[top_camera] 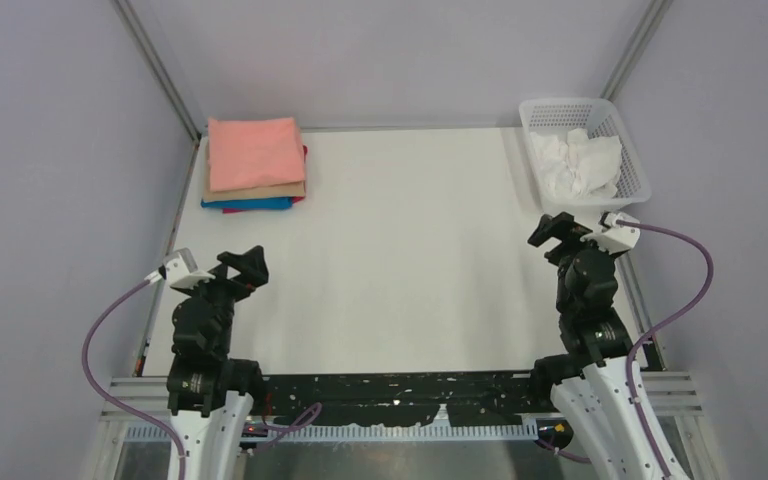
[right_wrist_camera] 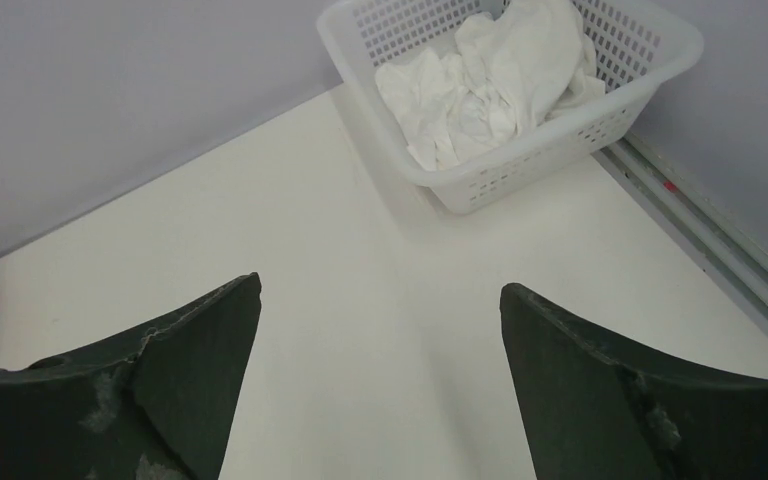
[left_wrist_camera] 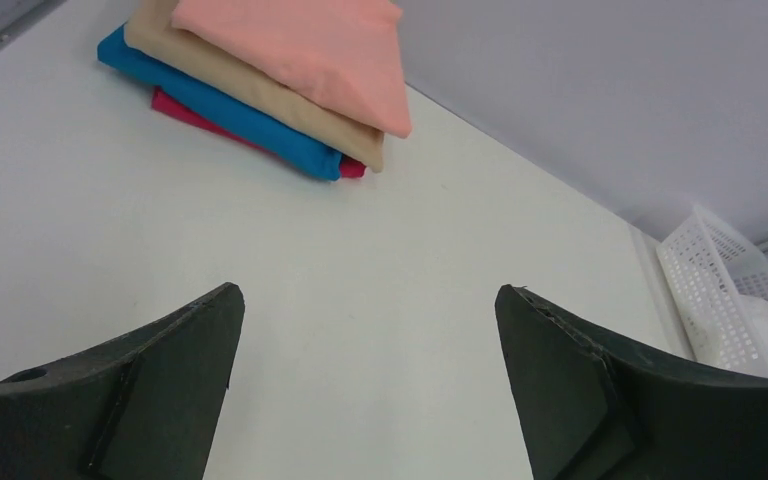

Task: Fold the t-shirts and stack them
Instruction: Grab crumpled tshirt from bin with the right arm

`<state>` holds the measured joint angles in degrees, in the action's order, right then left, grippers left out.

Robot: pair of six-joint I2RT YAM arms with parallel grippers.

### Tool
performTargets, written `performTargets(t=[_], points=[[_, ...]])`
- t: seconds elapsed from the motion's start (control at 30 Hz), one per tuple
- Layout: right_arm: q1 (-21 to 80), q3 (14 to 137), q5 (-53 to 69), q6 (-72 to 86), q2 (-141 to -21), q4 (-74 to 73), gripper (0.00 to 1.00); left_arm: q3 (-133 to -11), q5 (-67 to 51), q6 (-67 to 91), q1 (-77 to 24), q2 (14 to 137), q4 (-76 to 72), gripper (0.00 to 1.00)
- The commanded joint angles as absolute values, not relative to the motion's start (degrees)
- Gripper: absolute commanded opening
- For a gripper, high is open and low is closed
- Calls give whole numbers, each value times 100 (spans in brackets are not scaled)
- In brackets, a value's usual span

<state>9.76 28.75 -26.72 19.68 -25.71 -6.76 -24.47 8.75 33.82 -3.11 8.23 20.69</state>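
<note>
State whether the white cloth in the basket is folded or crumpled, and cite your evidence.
Crumpled. The white cloth lies bunched in irregular wrinkles inside the mesh basket, with no flat, squared edges.

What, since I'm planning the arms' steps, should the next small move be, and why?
Probably reach the right end effector toward the crumpled white shirt in the basket: it seems the only unfolded one, the other shirts already lie in a folded stack, and the right end effector, open and empty like the left end effector, sits nearest.
</note>
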Motion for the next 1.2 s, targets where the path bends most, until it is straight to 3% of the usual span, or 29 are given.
performTargets(t=[0.0, 0.2, 0.9, 1.17], points=[[1004, 3692, -2846, 2220, -3018, -1263, 95, -2643, 936, 3584, -310, 620, 2056, 99], [1002, 4501, -2980, 1997, -3869, -1384, 95, -2696, 1009, 3682, -316, 942, 2085, 99], [-824, 11070, -1809, 3197, -11150, -3895, 95, -2668, 1357, 3639, -312, 1710, 1878, 99], [-980, 12214, -2357, 3498, -12746, -4433, 95, -2672, 1495, 3639, -312, 1843, 1919, 99]])
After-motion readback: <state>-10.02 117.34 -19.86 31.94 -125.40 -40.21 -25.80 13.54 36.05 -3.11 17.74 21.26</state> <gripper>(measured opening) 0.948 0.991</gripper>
